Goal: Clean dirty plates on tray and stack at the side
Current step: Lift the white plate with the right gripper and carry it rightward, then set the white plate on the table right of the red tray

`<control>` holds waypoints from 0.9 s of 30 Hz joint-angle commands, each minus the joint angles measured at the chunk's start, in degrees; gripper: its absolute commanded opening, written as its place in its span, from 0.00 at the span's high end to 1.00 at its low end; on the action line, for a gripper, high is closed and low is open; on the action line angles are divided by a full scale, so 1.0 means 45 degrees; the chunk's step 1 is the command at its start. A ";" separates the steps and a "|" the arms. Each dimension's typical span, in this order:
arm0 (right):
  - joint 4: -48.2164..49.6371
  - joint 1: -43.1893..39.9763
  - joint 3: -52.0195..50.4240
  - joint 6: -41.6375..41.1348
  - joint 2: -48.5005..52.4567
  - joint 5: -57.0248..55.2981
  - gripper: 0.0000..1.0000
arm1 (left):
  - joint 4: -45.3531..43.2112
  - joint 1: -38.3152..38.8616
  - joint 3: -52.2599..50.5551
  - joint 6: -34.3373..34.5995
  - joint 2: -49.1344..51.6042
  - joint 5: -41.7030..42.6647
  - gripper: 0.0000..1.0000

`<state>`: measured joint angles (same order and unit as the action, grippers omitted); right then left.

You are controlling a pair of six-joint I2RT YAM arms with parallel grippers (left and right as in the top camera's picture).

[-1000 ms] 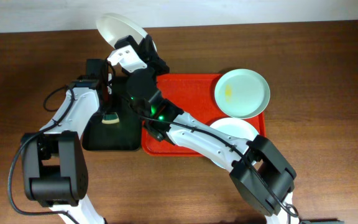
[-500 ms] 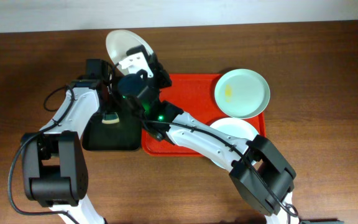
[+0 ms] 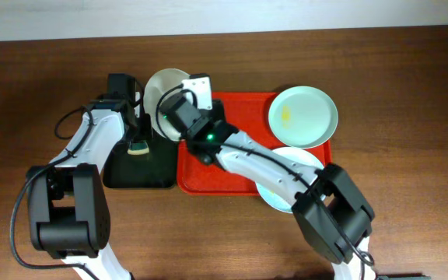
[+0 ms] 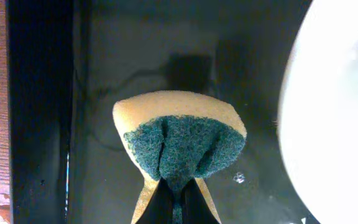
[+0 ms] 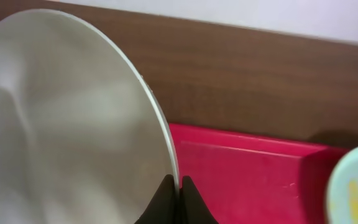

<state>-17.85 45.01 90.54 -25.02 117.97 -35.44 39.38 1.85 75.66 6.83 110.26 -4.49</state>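
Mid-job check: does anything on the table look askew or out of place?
Yes. The pale plate under the right arm juts over the red tray's front rim instead of lying fully inside it. The mint plate has a yellow smear. Nothing spilled or broken shows.

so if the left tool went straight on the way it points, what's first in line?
Probably the black tray's floor: the left tool, shut on the sponge, points down into it, so the sponge lands first. The plate sits off to one side. Depth unclear.
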 commanded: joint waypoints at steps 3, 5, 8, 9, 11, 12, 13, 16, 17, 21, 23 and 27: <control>-0.0384 -0.1069 0.0121 -0.0651 -0.0646 0.1792 0.96 | -0.0058 -0.0005 0.0078 -0.0199 0.0092 0.0146 1.00; -0.0690 -0.1443 0.0121 -0.0646 -0.1161 0.1797 0.96 | -0.0063 -0.0005 0.0078 -0.0199 0.0092 0.0146 1.00; -0.2123 -0.2166 0.0121 -0.0651 -0.2268 0.1797 0.96 | -0.0063 -0.0005 0.0078 -0.0199 0.0092 0.0151 1.00; -0.2642 -0.2472 0.0121 -0.0651 -0.2594 0.1797 0.96 | -0.0063 -0.0005 0.0078 -0.0199 0.0092 0.0151 1.00; -0.3837 -0.3439 0.0121 -0.0651 -0.3220 0.2035 0.96 | -0.0063 -0.0005 0.0078 -0.0199 0.0092 0.0151 1.00; -0.4221 -0.3857 0.0121 -0.0651 -0.3381 0.2438 0.96 | -0.0063 -0.0005 0.0078 -0.0199 0.0092 0.0155 1.00; -0.4575 -0.4299 0.0121 -0.0651 -0.3512 0.3011 0.96 | -0.0063 -0.0005 0.0078 -0.0199 0.0092 0.0194 1.00; -0.5858 -0.6669 0.0121 -0.0651 -0.3803 0.6907 0.96 | -0.0063 -0.0005 0.0078 -0.0199 0.0092 0.0529 1.00; -0.6222 -0.7504 0.0121 -0.0651 -0.3803 0.8170 0.96 | -0.0063 -0.0010 0.0078 -0.0199 0.0092 0.0525 1.00; -0.7917 -1.0501 0.0112 -0.0646 -0.3789 1.0841 0.96 | -0.0063 0.0005 0.0078 -0.0199 0.0092 0.0529 1.00; -0.8548 -1.1715 0.0107 -0.0291 -0.3789 1.0831 0.96 | -0.0063 0.0005 0.0078 -0.0199 0.0092 0.0529 1.00; -0.8971 -1.3823 -0.0272 0.0903 -0.3779 1.0724 0.96 | -0.0063 0.0005 0.0078 -0.0199 0.0092 0.0529 1.00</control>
<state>-57.47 -12.14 90.56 -24.71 101.56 9.67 39.35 1.85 75.66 6.83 110.28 -2.81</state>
